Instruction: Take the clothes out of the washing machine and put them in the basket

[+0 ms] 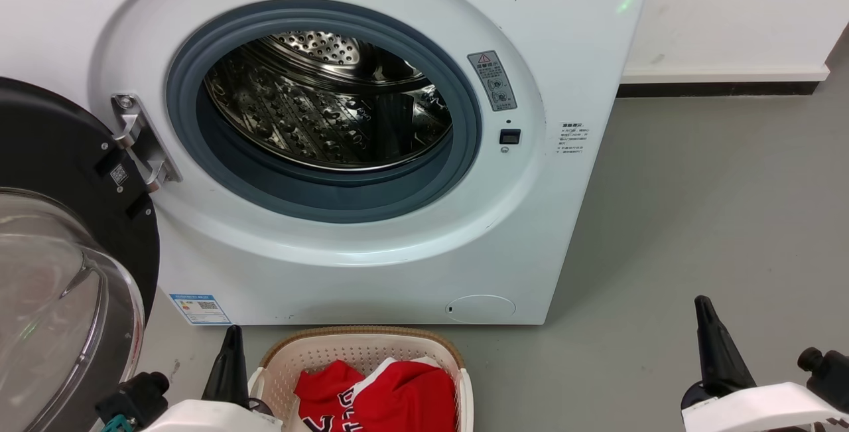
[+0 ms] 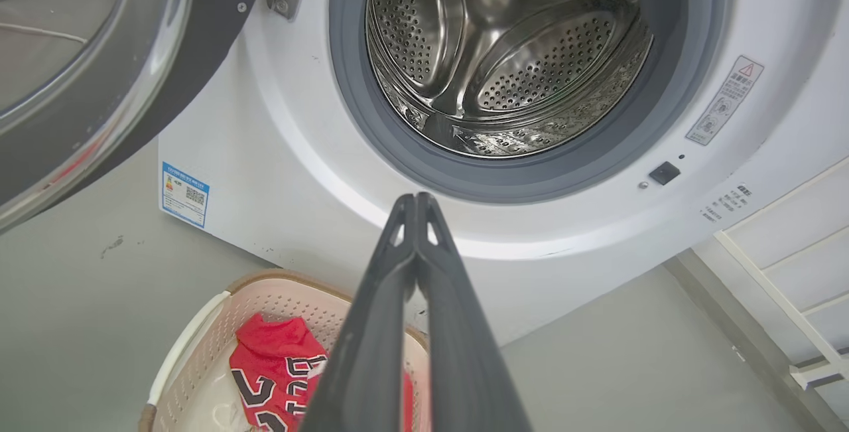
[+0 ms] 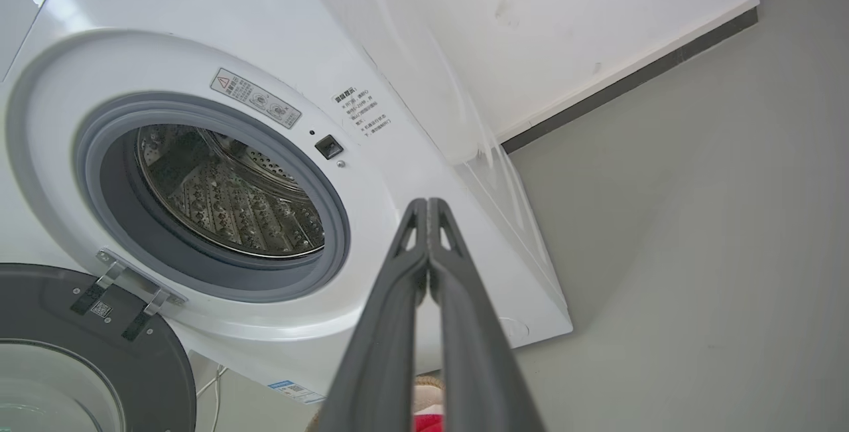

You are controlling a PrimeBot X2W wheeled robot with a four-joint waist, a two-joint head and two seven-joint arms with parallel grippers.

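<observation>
Jersey (image 1: pixel 398 395) lies crumpled in the basket (image 1: pixel 361 334), on the floor (image 1: pixel 696 219) just in front of the washer (image 1: pixel 371 273); drum (image 1: pixel 318 107) looks empty. Fabric looks soft, light, limp, prob. slick knit w/ striped trim, so pinch a raised fold, not flat cloth. Basket is oval, stiff perforated plastic. Drum is shiny holed steel w/ a grey rubber ring (image 1: pixel 331 203). Left tool (image 2: pixel 414 201) & right tool (image 3: pixel 428 203): fingers pressed together, holding nothing.

My left gripper (image 2: pixel 416 200) looks matt dark plastic, I think. The washing machine (image 1: pixel 398 279) is glossy white, its drum (image 1: pixel 298 120) shiny perforated steel; the basket (image 1: pixel 312 356) smooth plastic, the clothes (image 1: pixel 411 395) soft cloth.
</observation>
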